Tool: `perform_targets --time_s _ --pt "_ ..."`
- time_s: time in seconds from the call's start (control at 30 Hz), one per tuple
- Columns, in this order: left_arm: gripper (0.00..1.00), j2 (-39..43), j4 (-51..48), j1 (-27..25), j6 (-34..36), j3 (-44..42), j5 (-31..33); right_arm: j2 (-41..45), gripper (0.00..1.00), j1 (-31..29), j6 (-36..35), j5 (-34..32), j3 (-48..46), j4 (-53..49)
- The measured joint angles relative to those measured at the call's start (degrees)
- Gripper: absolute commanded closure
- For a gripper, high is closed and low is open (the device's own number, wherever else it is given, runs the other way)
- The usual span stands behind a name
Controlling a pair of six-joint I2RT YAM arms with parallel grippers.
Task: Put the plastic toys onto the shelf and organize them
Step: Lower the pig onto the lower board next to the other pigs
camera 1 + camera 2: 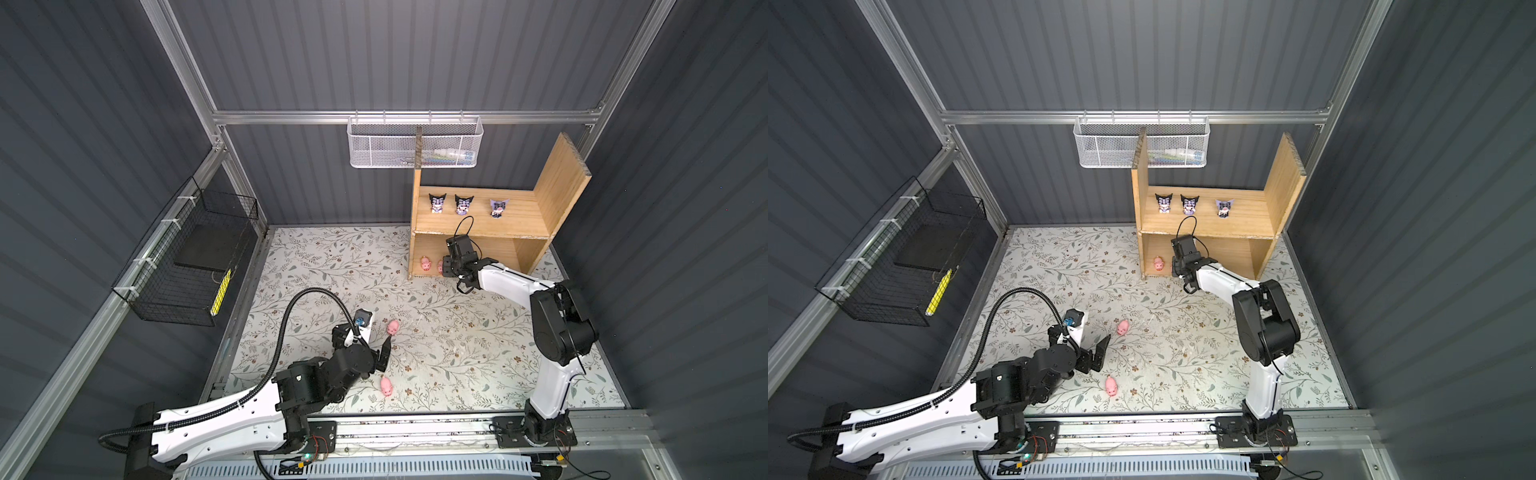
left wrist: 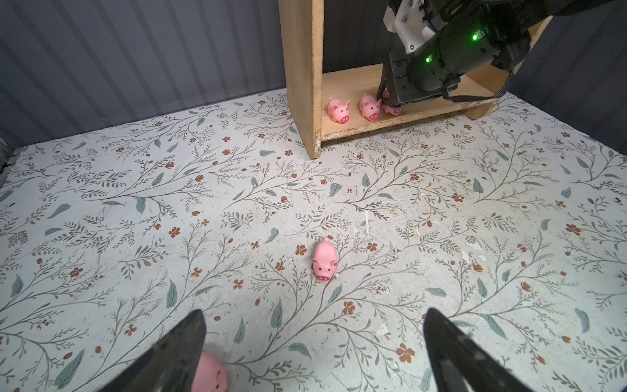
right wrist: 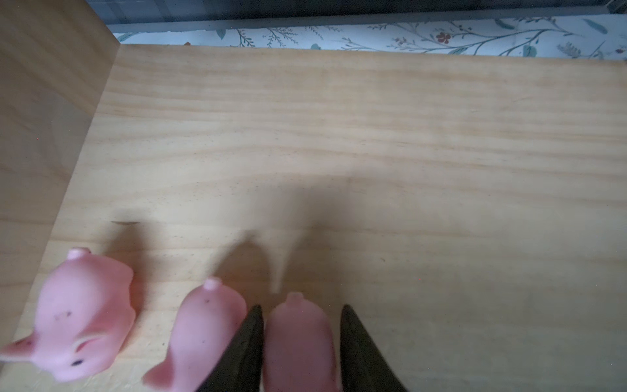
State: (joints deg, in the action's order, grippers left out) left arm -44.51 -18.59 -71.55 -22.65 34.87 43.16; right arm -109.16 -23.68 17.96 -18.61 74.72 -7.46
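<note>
At the left edge of both top views the black wire basket point(image 1: 187, 266) hangs on the wall. Right of it, low in the frame, my left pincer point(image 2: 314, 315) hangs over the flowered bench point(image 1: 457, 353), jaws spread wide with nothing between them. Two pink pigs lie loose on the bench close by. The upper pig point(image 1: 392, 327) is just above and right of the pincer's tip, and the lower pig point(image 1: 386, 386) is just below it.

At top centre the white mesh basket point(image 1: 415, 145) hangs from the rail. The shelf point(image 1: 519, 216) stands at the upper right of the bench, against the back wall. On its upper level three figurines stand in a row: the first black-hooded figurine point(image 1: 437, 203), the second black-hooded figurine point(image 1: 463, 204) and the lavender figurine point(image 1: 498, 208).

At the left end of the lower level three more pigs stand side by side. The first pig point(image 3: 84, 315) is next to the side board, then come the second pig point(image 3: 203, 329) and the third pig point(image 3: 298, 342). My right pincer point(image 3: 302, 307) reaches into that level, with its jaws close on either side of the third pig. I cannot tell whether it grips the pig or not.
</note>
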Motion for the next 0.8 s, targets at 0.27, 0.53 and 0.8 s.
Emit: perform_targets --time_s 0.27,0.53,0.8 --pt "0.00 0.6 -1.3 0.0 -0.1 0.0 0.0 0.0 0.58 0.0 0.0 -1.4 0.1 -0.3" --pt "0.00 1.7 -2.1 0.0 -0.1 0.0 0.0 0.0 0.57 0.0 0.0 -2.5 0.1 -0.3" --pt "0.00 1.6 -2.4 0.0 -0.1 0.0 0.0 0.0 0.57 0.0 0.0 -2.8 0.1 -0.3"
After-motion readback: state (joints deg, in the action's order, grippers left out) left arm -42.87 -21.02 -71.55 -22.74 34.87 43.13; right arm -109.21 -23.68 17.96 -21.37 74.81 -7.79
